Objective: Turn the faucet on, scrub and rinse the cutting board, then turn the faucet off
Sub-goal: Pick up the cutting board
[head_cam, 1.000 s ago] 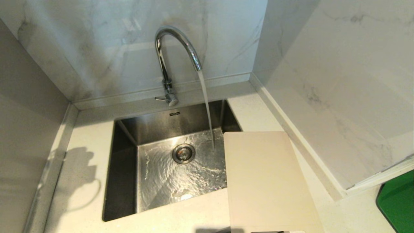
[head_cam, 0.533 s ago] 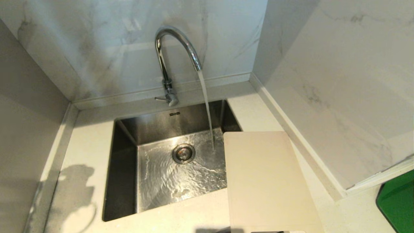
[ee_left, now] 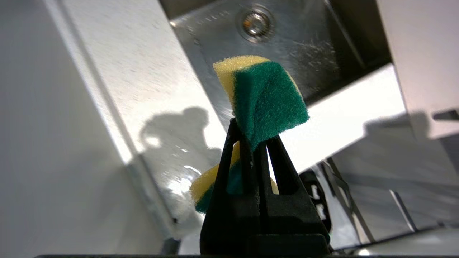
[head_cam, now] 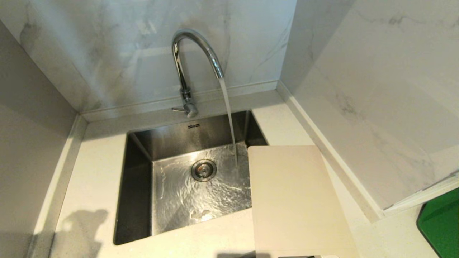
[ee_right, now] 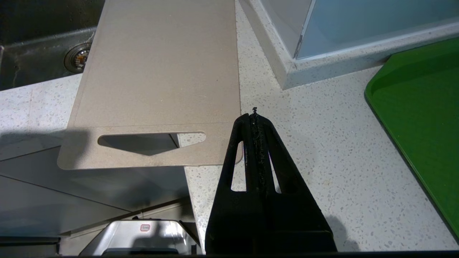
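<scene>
The chrome faucet point(head_cam: 193, 53) stands behind the steel sink point(head_cam: 138, 186) and pours a steady stream onto the sink floor. The cream cutting board point(head_cam: 296, 200) lies flat on the counter right of the sink, one edge over the basin; its slot handle end shows in the right wrist view, cutting board point(ee_right: 157, 79). My left gripper point(ee_left: 251, 134) is shut on a folded yellow-and-green sponge point(ee_left: 267, 96), held above the counter on the sink's left side. My right gripper point(ee_right: 254, 116) is shut and empty, hovering over the counter by the board's handle corner. Neither gripper shows in the head view.
A green tray point(head_cam: 441, 224) lies on the counter at the far right, green tray point(ee_right: 423, 114). Marble walls close in behind and on both sides. The counter's front edge drops off below the board's handle end. The drain point(head_cam: 203, 170) sits mid-sink.
The gripper's shadow on the left counter has slid toward the near edge. Water keeps running; board and faucet have not moved.
</scene>
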Controlling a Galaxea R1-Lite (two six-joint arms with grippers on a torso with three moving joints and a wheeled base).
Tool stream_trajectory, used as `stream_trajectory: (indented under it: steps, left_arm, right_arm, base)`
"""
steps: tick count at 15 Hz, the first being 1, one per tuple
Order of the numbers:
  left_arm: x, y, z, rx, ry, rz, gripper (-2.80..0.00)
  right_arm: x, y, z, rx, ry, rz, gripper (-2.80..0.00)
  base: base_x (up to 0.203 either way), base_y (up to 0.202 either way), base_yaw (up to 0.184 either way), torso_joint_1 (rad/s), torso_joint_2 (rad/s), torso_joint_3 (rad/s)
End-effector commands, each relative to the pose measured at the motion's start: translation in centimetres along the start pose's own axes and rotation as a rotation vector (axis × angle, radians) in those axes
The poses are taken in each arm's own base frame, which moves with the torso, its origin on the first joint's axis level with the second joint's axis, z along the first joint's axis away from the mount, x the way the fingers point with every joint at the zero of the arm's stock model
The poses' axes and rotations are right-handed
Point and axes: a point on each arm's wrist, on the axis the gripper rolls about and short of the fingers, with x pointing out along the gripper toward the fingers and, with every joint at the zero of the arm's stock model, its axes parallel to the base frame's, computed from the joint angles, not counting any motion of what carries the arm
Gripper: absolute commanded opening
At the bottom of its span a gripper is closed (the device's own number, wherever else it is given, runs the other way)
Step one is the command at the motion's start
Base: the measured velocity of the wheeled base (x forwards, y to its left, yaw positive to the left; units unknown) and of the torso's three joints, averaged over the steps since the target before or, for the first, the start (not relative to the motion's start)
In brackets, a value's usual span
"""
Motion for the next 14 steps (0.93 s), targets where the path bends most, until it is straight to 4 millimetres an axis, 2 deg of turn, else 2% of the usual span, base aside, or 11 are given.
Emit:
stream_trajectory:
  steps: [1, 9, 14]
  left_arm:
    - [-0.6, -0.6, -2.4, -0.005, 0.007, -0.026, -2.8]
    - [-1.0, -1.7, -8.6, -0.001, 0.02, -0.105, -2.8]
    - [-0.5, -1.7, -9.9, -0.01, 0.021, -0.098, -2.8]
  right_arm:
    - [0.0, 0.0, 0.0, 0.0, 0.0, 0.0, -2.8]
    - [0.0, 0.0, 0.0, 0.0, 0.001, 0.0, -2.8]
    - [0.0, 0.0, 0.0, 0.0, 0.0, 0.0, -2.8]
  base:
    - [0.0, 0.0, 0.0, 0.0, 0.0, 0.0]
    - [0.0, 0.0, 0.0, 0.0, 0.0, 0.0]
    - [0.0, 0.0, 0.0, 0.0, 0.0, 0.0]
